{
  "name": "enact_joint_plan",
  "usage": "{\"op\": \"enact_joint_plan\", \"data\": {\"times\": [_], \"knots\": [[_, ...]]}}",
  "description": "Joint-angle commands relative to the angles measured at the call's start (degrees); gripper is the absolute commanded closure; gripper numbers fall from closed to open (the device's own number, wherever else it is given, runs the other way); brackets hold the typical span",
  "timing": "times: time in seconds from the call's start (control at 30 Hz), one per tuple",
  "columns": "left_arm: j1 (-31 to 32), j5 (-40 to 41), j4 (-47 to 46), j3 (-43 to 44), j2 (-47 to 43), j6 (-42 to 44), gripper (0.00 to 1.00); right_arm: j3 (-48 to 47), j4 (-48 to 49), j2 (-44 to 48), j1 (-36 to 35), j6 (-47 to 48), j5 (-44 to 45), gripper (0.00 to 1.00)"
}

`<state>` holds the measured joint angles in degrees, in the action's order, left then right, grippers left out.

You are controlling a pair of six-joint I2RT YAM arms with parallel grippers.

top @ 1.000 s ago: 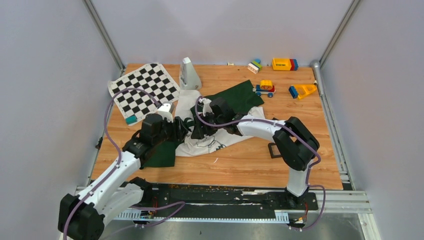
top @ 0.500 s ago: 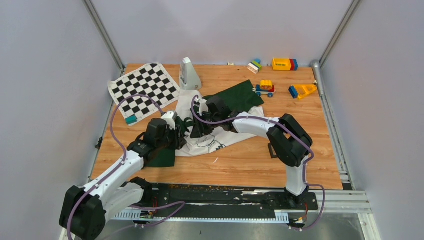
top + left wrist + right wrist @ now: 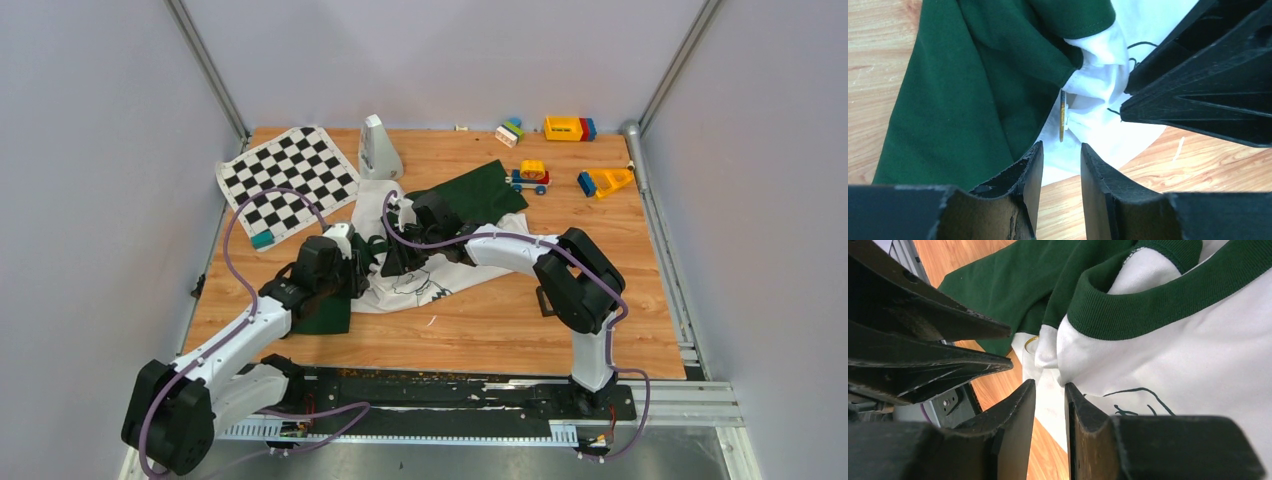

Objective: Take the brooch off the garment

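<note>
Two arms meet over the garment at the centre of the overhead frame. We see the white shirt crumpled on the wooden table, with one green sleeve spread toward the upper right. The left gripper reaches in from the lower left and the right gripper from the right. Their black fingers point at each other, nearly tip to tip, over the left part of the shirt.

In the left wrist view the brooch shows at centre frame as a thin gold sliver, seen edge-on, where dark green cloth meets bunched white cloth. It sits just beyond the left gripper's fingertips, in line with the gap between them but not inside it. Those jaws stand a narrow slot apart with nothing between them; through the slot we see only white cloth and bare wood. The right gripper's fingers fill the upper right of that view, their tips against the puckered white cloth.

In the right wrist view the brooch appears as a small gold arc left of centre, tucked at the edge of the green cloth beside a raised white pleat. The right jaws stand close together with a slim gap between them. The pleat runs down to their tips, and we cannot tell whether they have hold of it.

Toward the back of the table in the overhead frame lie a chequered mat at upper left and toy blocks and a toy car at upper right, all well apart from the grippers.
</note>
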<state>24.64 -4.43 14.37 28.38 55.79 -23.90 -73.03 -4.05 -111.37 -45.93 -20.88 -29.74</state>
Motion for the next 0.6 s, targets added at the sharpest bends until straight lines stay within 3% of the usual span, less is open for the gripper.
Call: {"op": "enact_joint_plan", "data": {"times": [0.0, 0.4, 0.47, 0.57], "knots": [[-0.37, 1.24, -1.13, 0.69, 1.96, 1.02, 0.60, -2.02, 0.19, -0.63, 0.48, 0.07, -1.50, 0.71], [-0.44, -1.00, -5.28, 2.79, 8.85, 2.25, 0.70, -1.90, 0.32, -0.83, 0.93, -0.43, -2.17, 0.70], [-0.47, -0.98, -5.88, 3.08, 9.51, 2.46, 0.76, -1.62, 0.60, -0.69, 0.94, -0.59, -2.05, 0.70], [-0.47, -1.41, -6.60, 3.22, 9.78, 3.08, 0.95, -1.20, 1.08, -0.43, 0.98, -0.82, -2.07, 0.70]]}}
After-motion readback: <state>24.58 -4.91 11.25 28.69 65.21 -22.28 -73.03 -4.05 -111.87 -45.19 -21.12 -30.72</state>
